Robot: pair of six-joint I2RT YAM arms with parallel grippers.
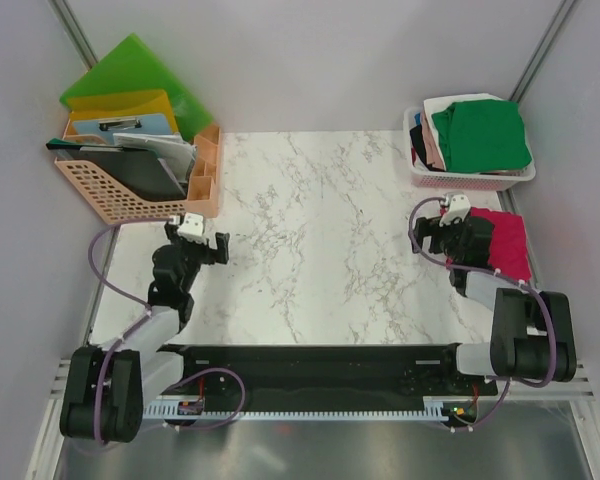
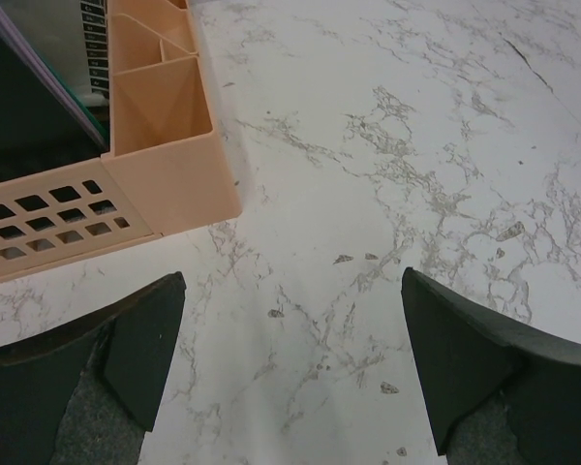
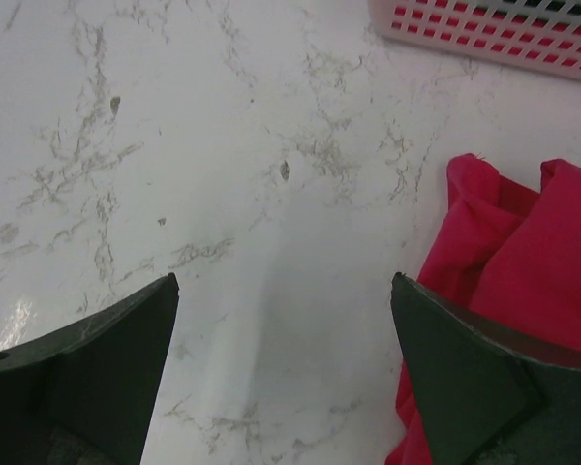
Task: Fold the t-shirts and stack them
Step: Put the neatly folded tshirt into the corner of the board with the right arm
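A crimson-pink t-shirt (image 1: 507, 240) lies folded at the table's right edge; it also shows in the right wrist view (image 3: 523, 271). My right gripper (image 1: 442, 232) is open and empty just left of it, over bare marble (image 3: 286, 291). A pink basket (image 1: 470, 178) at the back right holds several t-shirts, with a green one (image 1: 480, 132) on top and white, beige-pink and black ones under it. My left gripper (image 1: 202, 245) is open and empty at the left, over bare marble (image 2: 290, 291).
A peach plastic file rack (image 1: 130, 185) with green and yellow folders (image 1: 130, 85) stands at the back left; its corner shows in the left wrist view (image 2: 165, 145). The basket's rim shows in the right wrist view (image 3: 494, 29). Grey walls enclose the table.
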